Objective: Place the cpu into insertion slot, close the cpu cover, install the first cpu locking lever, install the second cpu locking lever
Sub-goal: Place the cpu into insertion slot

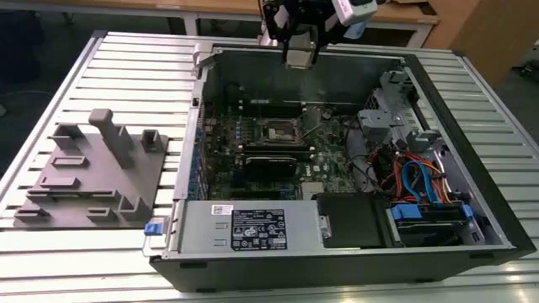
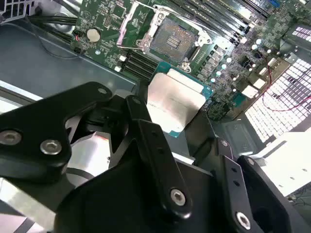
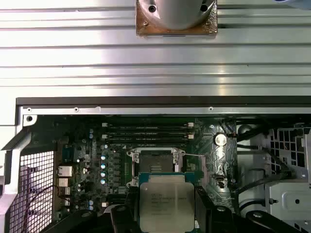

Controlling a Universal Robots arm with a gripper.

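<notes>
Cpu between jaws, above insertion slot

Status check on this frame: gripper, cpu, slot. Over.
Gripper shut on cpu, above the open case. Insertion slot uncovered, empty. No obstruction seen between cpu and slot.

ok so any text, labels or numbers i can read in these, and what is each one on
Nothing is clear enough to quote.
white label on the silver box in the case: print and symbols, too small to read.
cpu top, first wrist view: faint etched lines, too blurred to read.
green circuit board: tiny white markings, unreadable.
</notes>
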